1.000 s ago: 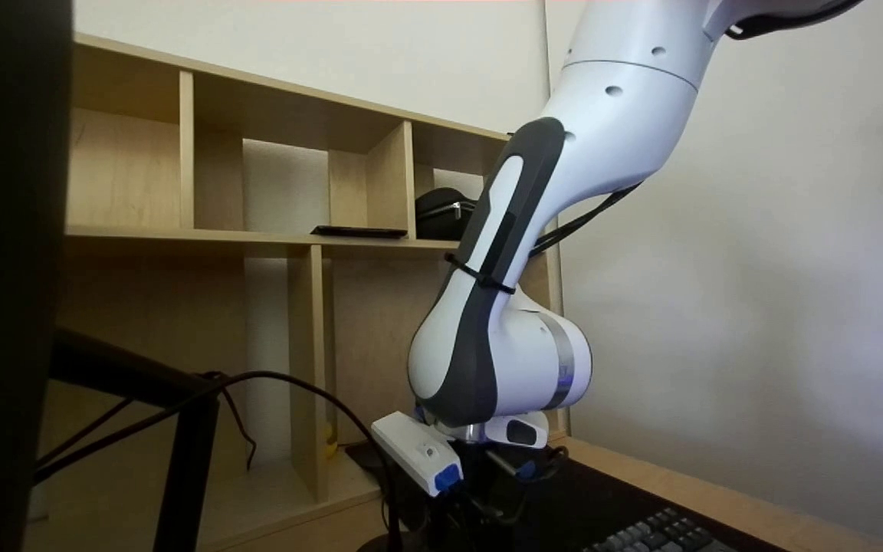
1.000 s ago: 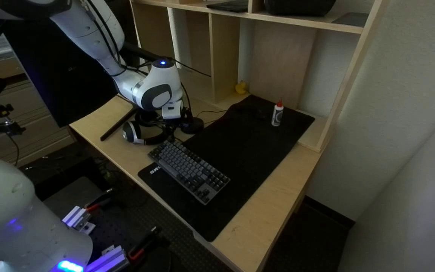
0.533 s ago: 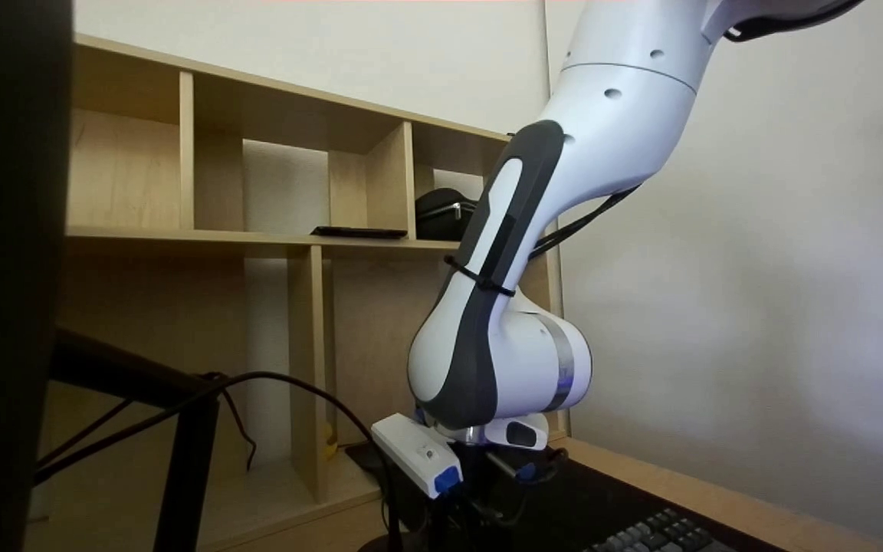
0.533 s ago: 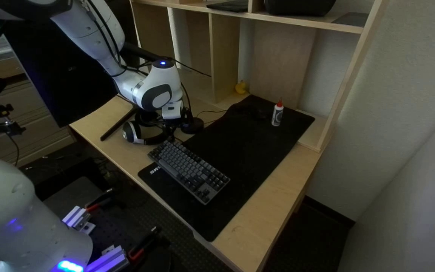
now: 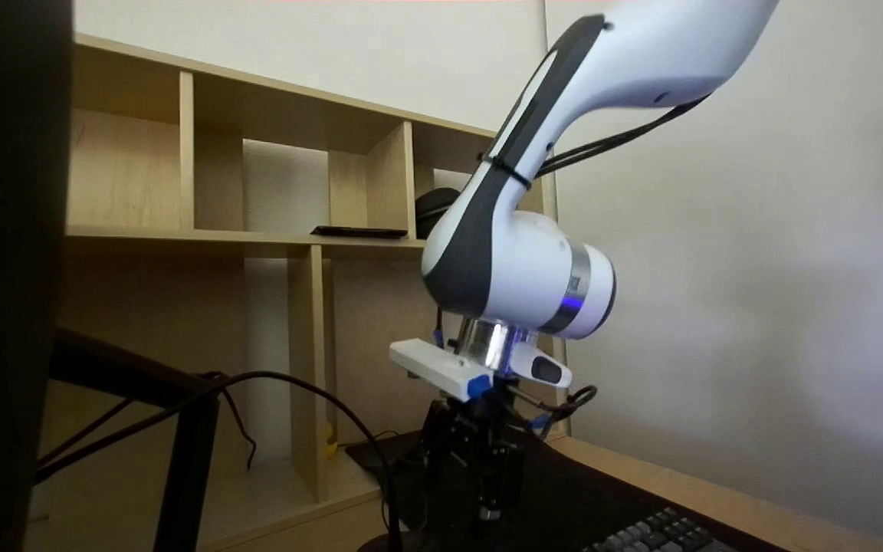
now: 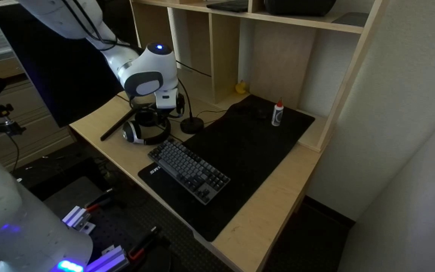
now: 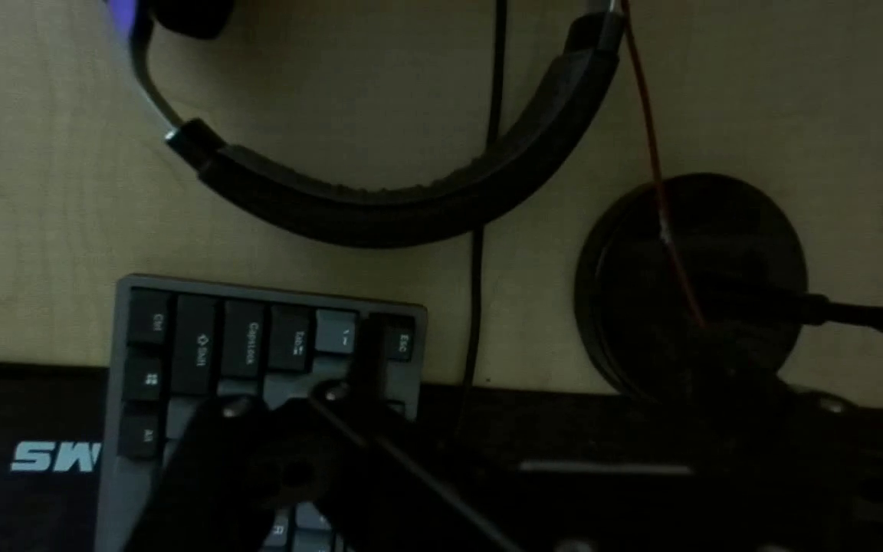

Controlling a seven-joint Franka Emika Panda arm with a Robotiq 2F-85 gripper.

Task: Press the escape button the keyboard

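The keyboard (image 6: 189, 170) is black and grey and lies on a black desk mat. Its corner also shows in an exterior view (image 5: 660, 533). In the wrist view the keyboard (image 7: 246, 341) sits at the lower left, with the escape key (image 7: 403, 337) at its upper right corner. My gripper (image 7: 553, 330) is open and empty, its fingers wide apart. The left finger in the wrist view covers part of the escape key; the right one blends into a dark round base. In an exterior view the gripper (image 5: 461, 491) hangs above the desk; contact with the keyboard cannot be seen.
Headphones (image 6: 157, 138) lie beside the keyboard's escape end, with a round black stand base (image 6: 192, 125) nearby. A cable (image 7: 476, 291) runs past the corner. A monitor (image 6: 59, 75), a white bottle with red tip (image 6: 276, 115) and wooden shelves (image 5: 257, 239) stand around.
The arm and gripper have risen in the last half second, and the forearm has drawn back. The gripper's fingers now show in an exterior view. The keyboard has not moved.
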